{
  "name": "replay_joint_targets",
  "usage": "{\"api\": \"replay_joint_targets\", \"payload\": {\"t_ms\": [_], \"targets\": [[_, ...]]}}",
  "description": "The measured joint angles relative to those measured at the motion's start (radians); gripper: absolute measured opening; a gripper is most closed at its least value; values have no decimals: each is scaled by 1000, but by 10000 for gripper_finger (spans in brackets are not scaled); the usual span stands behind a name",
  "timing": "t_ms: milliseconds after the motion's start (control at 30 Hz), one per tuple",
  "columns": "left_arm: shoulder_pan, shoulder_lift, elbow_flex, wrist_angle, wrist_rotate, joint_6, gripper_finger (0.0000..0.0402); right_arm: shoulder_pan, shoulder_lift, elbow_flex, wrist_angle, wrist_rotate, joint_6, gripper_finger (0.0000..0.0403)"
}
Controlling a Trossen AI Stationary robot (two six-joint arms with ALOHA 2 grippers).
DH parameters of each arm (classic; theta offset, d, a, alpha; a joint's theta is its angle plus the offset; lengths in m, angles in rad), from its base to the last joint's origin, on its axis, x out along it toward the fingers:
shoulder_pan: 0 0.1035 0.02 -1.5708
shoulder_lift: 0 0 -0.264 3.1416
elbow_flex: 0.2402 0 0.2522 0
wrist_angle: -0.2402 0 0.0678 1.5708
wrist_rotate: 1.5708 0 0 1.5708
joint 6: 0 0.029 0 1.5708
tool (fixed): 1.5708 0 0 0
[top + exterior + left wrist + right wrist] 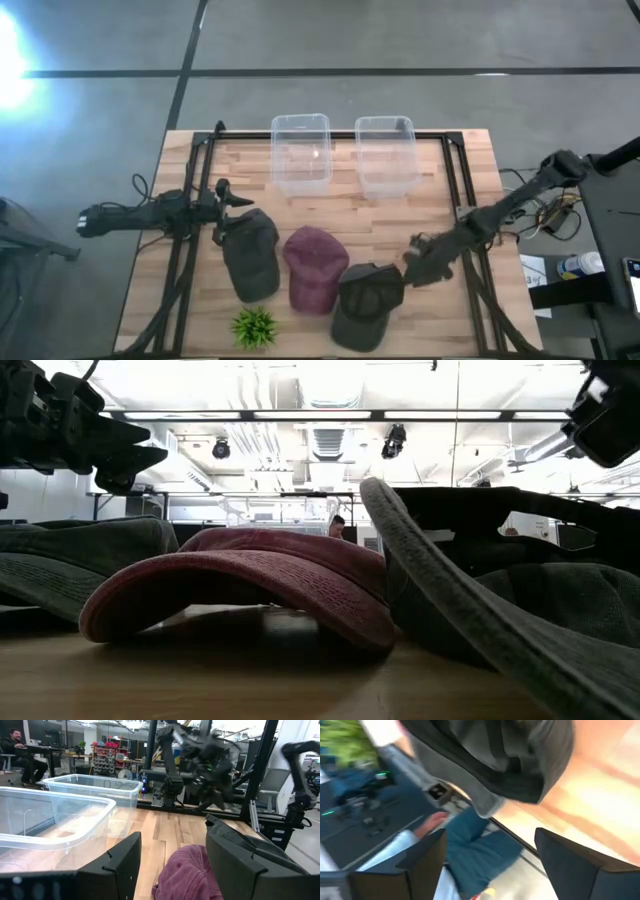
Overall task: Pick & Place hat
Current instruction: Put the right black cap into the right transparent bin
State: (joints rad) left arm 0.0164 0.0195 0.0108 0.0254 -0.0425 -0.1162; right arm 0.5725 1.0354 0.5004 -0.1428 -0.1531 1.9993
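Observation:
Three caps lie on the wooden table: a dark grey cap point(250, 255) on the left, a maroon cap point(315, 268) in the middle, both crown up, and an upturned dark olive cap point(365, 303) on the right, overlapping the maroon one. My left gripper point(228, 208) hovers open just above the grey cap's far left edge, raised clear in the low view point(110, 455). In its wrist view point(172, 845) it looks toward the maroon cap point(187, 872). My right gripper point(415, 262) is open and raised beside the olive cap's right side point(510, 755).
Two clear plastic bins point(301, 150) point(385, 153) stand side by side at the far side of the table. A small green plant point(254, 326) sits near the near edge. A black frame point(455, 190) runs around the tabletop. Bare wood shows right of the bins.

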Motion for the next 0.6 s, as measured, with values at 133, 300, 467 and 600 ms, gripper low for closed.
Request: {"api": "replay_joint_targets", "payload": {"t_ms": [133,300,467,600], "targets": [[0,0,0,0,0,0,218,69,262,159,13,22,74,312],[0,0,0,0,0,0,218,112,521,323,15,22,103,306],[0,0,0,0,0,0,218,117,676,419,18,51,91,298],[0,0,0,0,0,0,218,117,714,434,10,160,120,297]]}}
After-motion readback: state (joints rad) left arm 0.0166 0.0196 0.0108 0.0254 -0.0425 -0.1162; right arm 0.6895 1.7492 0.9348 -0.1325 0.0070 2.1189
